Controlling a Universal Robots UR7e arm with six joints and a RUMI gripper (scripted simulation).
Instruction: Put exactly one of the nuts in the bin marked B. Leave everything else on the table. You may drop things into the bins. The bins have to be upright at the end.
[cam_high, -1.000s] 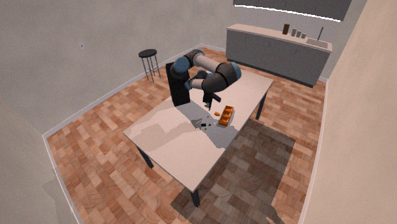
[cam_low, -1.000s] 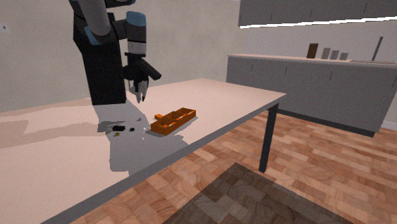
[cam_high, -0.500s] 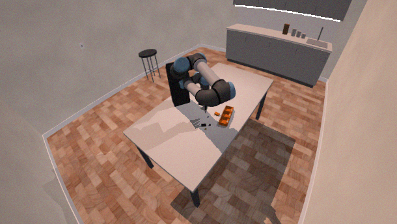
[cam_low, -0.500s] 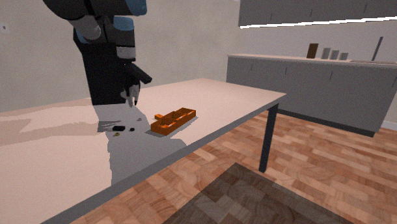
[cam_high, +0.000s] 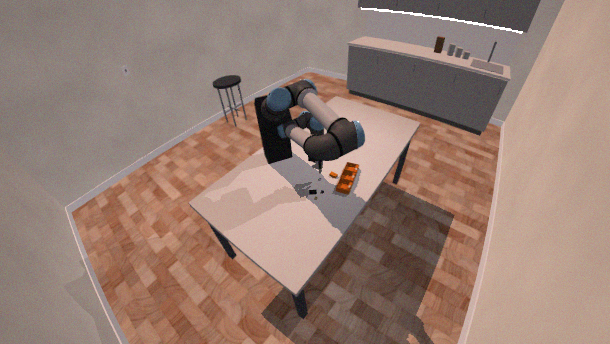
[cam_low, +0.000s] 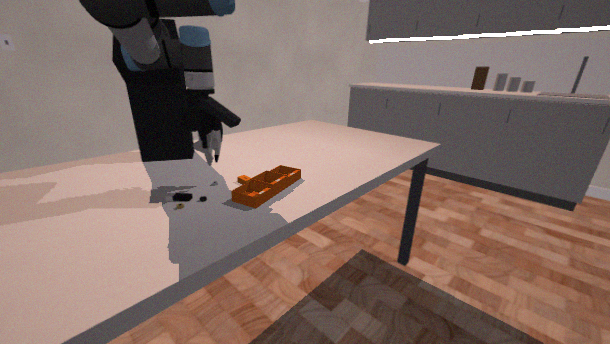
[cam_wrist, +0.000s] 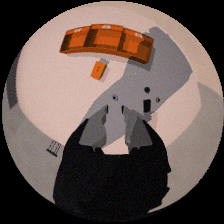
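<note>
My gripper (cam_high: 320, 170) (cam_low: 213, 160) (cam_wrist: 114, 106) points down above the table, its fingers a little apart with nothing between them. In the wrist view a small grey nut-like ring (cam_high: 320, 179) (cam_low: 214, 183) (cam_wrist: 115, 97) lies on the table just beyond the fingertips. A small dark round piece (cam_high: 322, 192) (cam_low: 203, 199) (cam_wrist: 147, 90) and a small brass-coloured piece (cam_high: 315, 198) (cam_low: 180, 205) (cam_wrist: 158, 100) lie to its right there; they may be nuts. The joined orange bins (cam_high: 344, 190) (cam_low: 257, 201) (cam_wrist: 106, 49) stand upright; their white labels are unreadable, so I cannot tell which is B.
A black block (cam_high: 313, 192) (cam_low: 182, 197) (cam_wrist: 147, 105) lies beside the dark round piece. A small orange block (cam_high: 333, 174) (cam_low: 244, 178) (cam_wrist: 98, 70) lies near the bins, on the robot's side. The table's long edge (cam_low: 300, 219) is beyond the bins.
</note>
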